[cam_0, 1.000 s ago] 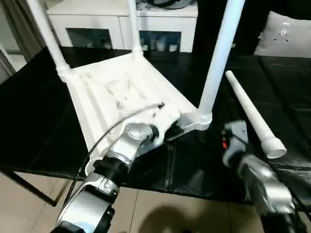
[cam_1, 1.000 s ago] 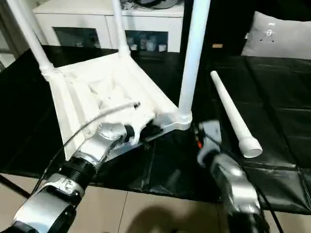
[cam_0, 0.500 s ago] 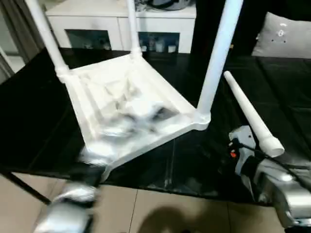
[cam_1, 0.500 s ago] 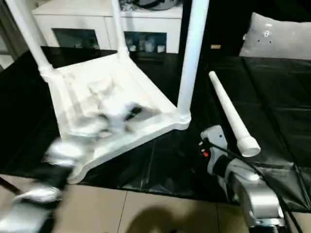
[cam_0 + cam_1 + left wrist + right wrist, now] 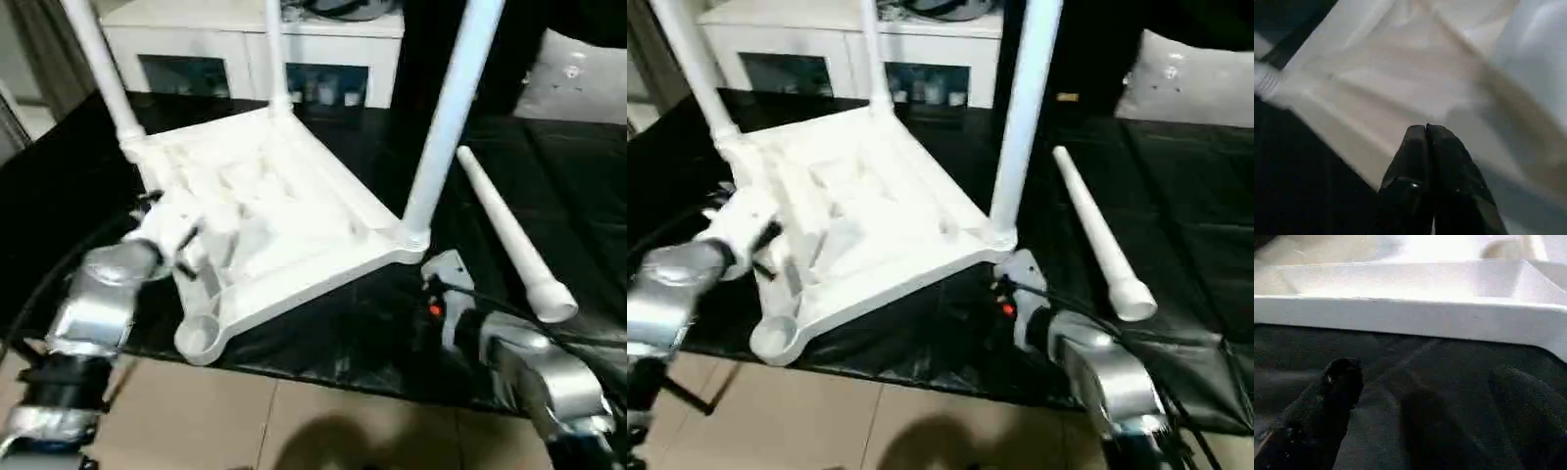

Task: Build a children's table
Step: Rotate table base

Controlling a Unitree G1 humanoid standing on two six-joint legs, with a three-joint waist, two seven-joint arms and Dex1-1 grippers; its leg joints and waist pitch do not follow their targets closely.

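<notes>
Both forearms are silver metal cylinders with a brushed shine. The left forearm (image 5: 93,299) steps down to a black ribbed collar near the picture's lower edge, and a thin black cable runs along its outer side. Its wrist block is whitish with small black parts. The right forearm (image 5: 534,377) ends in a grey wrist block carrying a small orange-red mark, perhaps a light. The left gripper (image 5: 1426,142) has two smooth, glossy black fingers with rounded tips.

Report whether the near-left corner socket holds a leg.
Empty: the socket gapes open, and the loose leg lies on the black surface.
</notes>
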